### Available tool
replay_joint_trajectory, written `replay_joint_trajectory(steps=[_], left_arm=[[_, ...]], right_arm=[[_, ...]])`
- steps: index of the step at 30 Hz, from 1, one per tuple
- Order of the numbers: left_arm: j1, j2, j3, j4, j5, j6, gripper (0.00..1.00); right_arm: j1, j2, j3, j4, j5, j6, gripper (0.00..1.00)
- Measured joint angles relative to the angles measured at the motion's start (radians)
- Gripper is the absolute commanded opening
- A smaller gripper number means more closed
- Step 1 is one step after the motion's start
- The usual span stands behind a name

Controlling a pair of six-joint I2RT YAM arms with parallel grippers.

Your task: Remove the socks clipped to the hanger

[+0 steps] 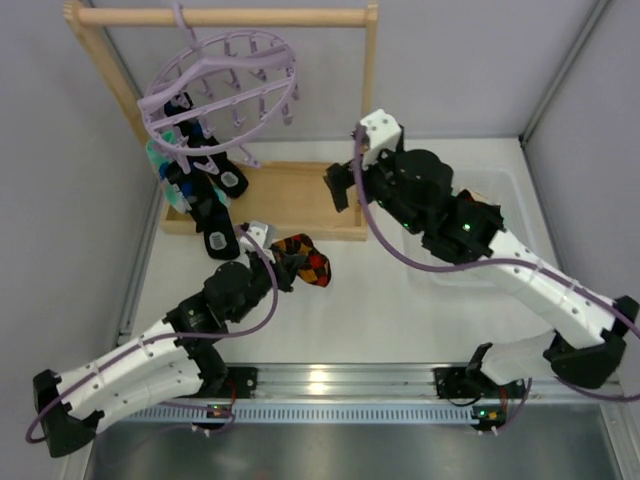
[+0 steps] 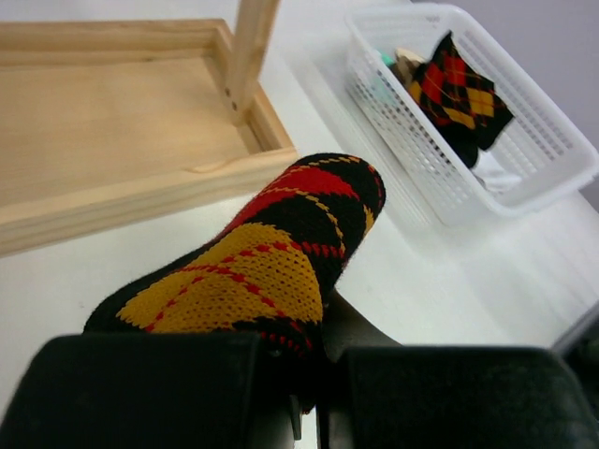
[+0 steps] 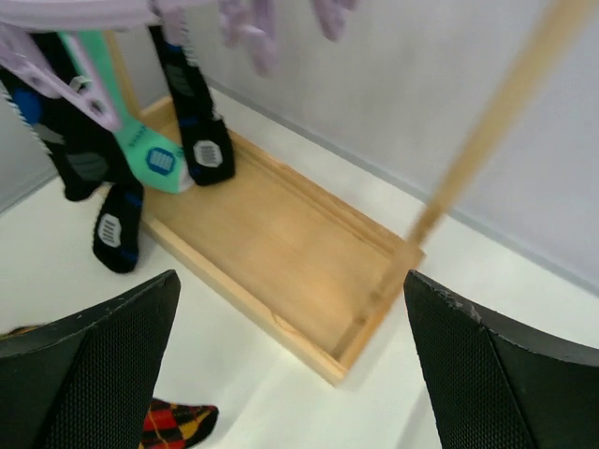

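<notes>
White worktop (image 1: 400, 320), grey walls all round, and we've got the wooden rack (image 1: 250, 17) parked in the far-left corner. The lavender hanger (image 1: 215, 85) hooks over its rail, tilted. A bunch of socks (image 1: 200, 190) hang clipped along its left side, black ones plus a teal-and-white one. They dangle over the left end of the rack's base tray (image 1: 290, 200). The lowest black one hangs past the tray's front lip, and we can't tell if it touches the worktop.

The left gripper (image 1: 282, 265) sits a bit left of the worktop's middle, just in front of the tray. Its jaws are clamped tight on one end of an argyle sock (image 2: 271, 253), black with yellow and red diamonds. In the left wrist view the sock pokes out forward from between the fingers (image 2: 140, 393) and we see no gap there. Can't say whether its free end rests on the worktop.

The right gripper (image 1: 337, 188) hovers by the right end of the tray, near the rack's right post. Its jaws are spread wide with nothing in them. The right wrist view shows both fingers (image 3: 94, 374) far apart, with tray, worktop and the end of the argyle sock showing between them.

Over by the right edge there's a white basket (image 2: 412, 150) with a second argyle sock (image 2: 459, 89) in it, lying on some pale stuff we can't make out.
</notes>
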Motion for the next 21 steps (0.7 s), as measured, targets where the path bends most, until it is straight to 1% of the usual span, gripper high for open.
replay_joint_trajectory(steps=[3,8,12,16,21], left_arm=[[0.000,0.056,0.039,-0.016,0.082,-0.029,0.00],[0.000,0.209,0.149,0.007,0.205,-0.070,0.00],[-0.019,0.356,0.257,0.024,0.247,-0.084,0.00],[-0.087,0.586,0.451,0.042,0.248,-0.067,0.00],[-0.123,0.856,0.700,0.050,0.287,-0.021,0.00]], right_arm=[[-0.034,-0.159,-0.124,-0.031,0.059,0.049,0.99],[-0.111,-0.445,-0.332,-0.121,0.183,0.144,0.99],[-0.141,-0.646,-0.464,-0.194,0.314,0.211,0.99],[-0.142,-0.763,-0.497,-0.284,0.409,0.246,1.00],[-0.142,-0.825,-0.487,-0.375,0.480,0.267,0.99]])
